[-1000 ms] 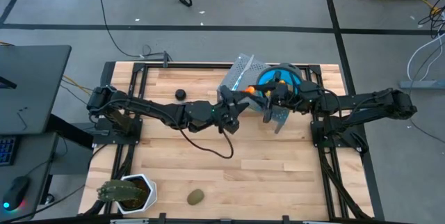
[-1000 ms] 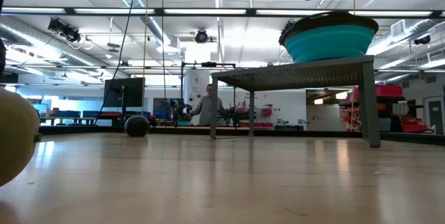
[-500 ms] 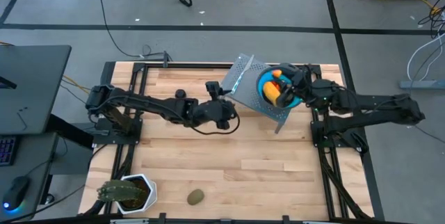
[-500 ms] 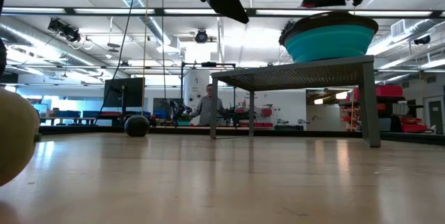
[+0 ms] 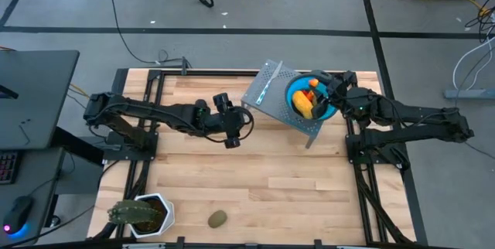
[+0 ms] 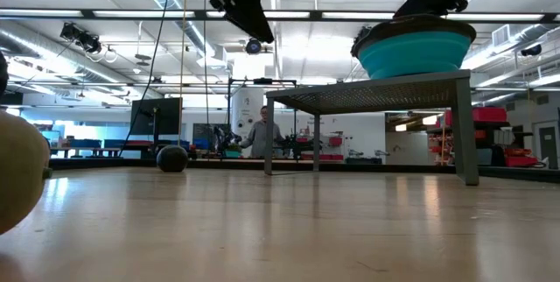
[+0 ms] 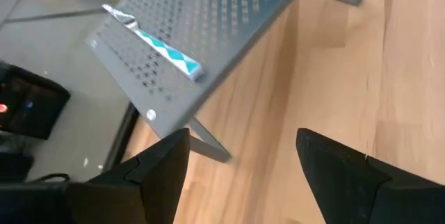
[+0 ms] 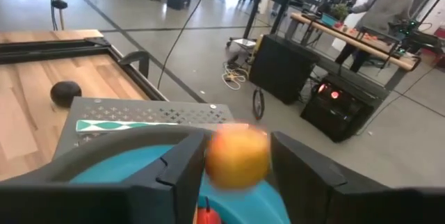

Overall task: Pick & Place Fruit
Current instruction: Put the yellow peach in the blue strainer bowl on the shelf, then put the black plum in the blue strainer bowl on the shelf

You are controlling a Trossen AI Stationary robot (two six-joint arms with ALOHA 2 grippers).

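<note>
A teal bowl (image 6: 411, 54) sits on a grey perforated stand (image 5: 271, 94) at the table's far right. Yellow and orange fruit pieces (image 5: 307, 102) lie in it. My right gripper (image 8: 236, 182) hovers open over the bowl, and a blurred orange-yellow fruit (image 8: 236, 156) shows between its fingers. My left gripper (image 7: 240, 175) is open and holds nothing, left of the stand above the table (image 5: 236, 131). A dark round fruit (image 8: 66, 92) rests on the far left part of the wood. An olive oval (image 5: 218, 219) lies near the near edge. My right gripper has the orange-yellow fruit (image 8: 236, 156) between its fingers (image 8: 184, 172), above the bowl's inside. The fruit is blurred while the fingers are sharp. I cannot tell whether the fingers touch it.
A spiky green plant in a white pot (image 5: 143, 214) stands at the near left corner. The stand's legs (image 6: 468, 133) reach the table on the far right. Bare wood (image 5: 294, 179) stretches across the middle and near right. A person stands far off in the room behind (image 6: 262, 133).
My left gripper has drawn back from the stand toward the table's left. My right gripper has pulled away from the bowl's left edge toward the table's right edge and now hangs over the bowl, whose fruit has come into view from above.
</note>
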